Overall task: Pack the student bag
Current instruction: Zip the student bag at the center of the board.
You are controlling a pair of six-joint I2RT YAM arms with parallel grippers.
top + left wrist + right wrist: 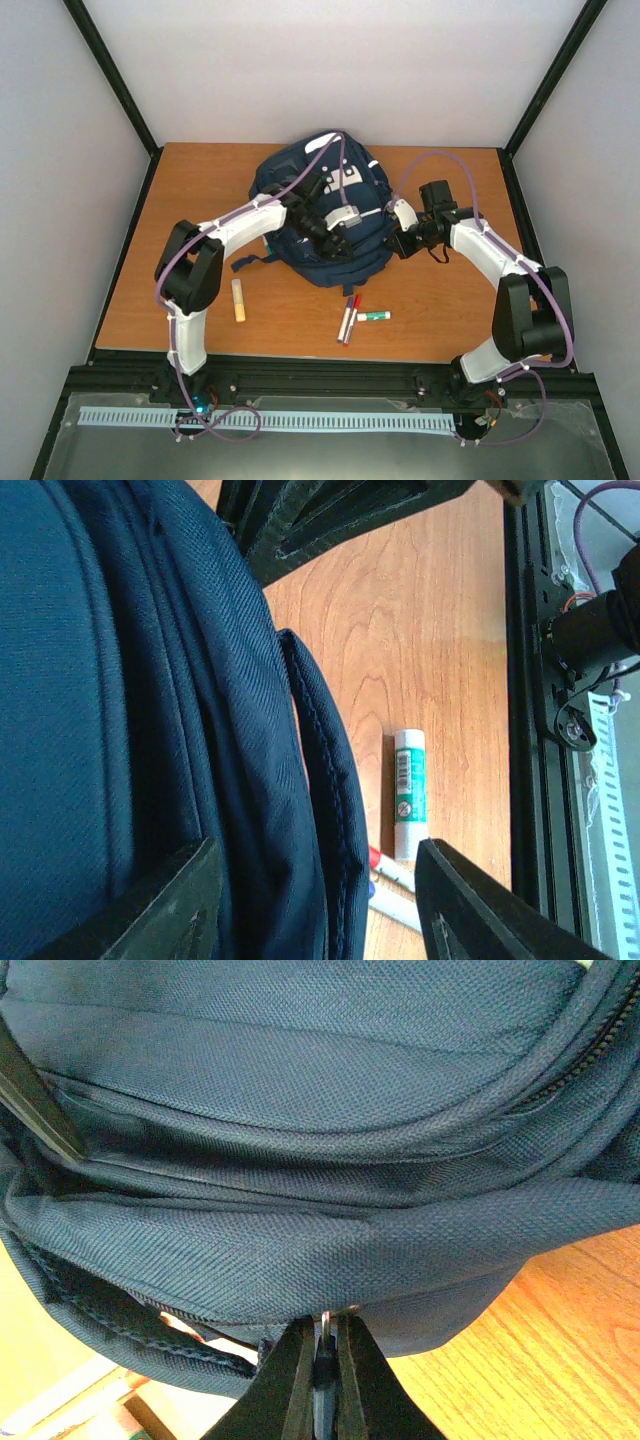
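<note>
At the near edge, the two arm bases sit on a black rail, and the wooden table starts just beyond them. A tan, capped stick lies alone on the left, close to the left arm's elbow. To the right of centre, two marker pens lie side by side and touching, one with a red cap and one with a purple cap. A green-and-white glue stick lies just beside them. The left wrist view shows a barcode and a small round symbol on its label, but the print is too small to read.

The student bag lies flat in the middle of the table, just beyond the pens. The left gripper hangs over its near edge, above a padded seam. Its fingers are about half open and hold nothing. The right gripper is at the bag's right side, low against the fabric. Its jaws are pressed together on what looks like a zip pull, though only a sliver of metal shows between the fingers.

Farther back, a white patch on the bag carries dark marks that are too blurred to read.
</note>
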